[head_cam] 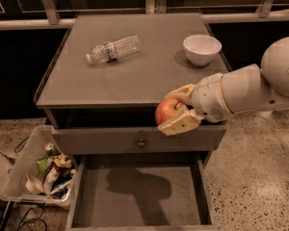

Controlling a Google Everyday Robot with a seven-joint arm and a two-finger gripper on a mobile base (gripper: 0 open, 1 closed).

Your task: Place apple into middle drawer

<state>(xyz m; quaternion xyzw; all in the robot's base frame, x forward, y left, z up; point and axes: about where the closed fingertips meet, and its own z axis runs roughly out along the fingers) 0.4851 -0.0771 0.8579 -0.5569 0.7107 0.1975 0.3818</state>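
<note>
The red-orange apple (166, 111) is held in my gripper (164, 112), which is shut on it with one beige finger above and one below. The apple hangs in the air just in front of the cabinet top's front edge, higher than the closed grey drawer front (111, 139). The middle drawer (139, 192) is pulled out below, with its grey floor bare and the shadow of the arm and apple on it. The apple is above the drawer's back part, well clear of its floor. My white arm (245, 90) comes in from the right.
On the grey cabinet top (135, 78) lie a plastic water bottle (113, 48) at the left and a white bowl (202, 48) at the right. A clear bin of rubbish (41, 172) stands on the floor left of the drawer. The closed drawer front has a small knob (141, 141).
</note>
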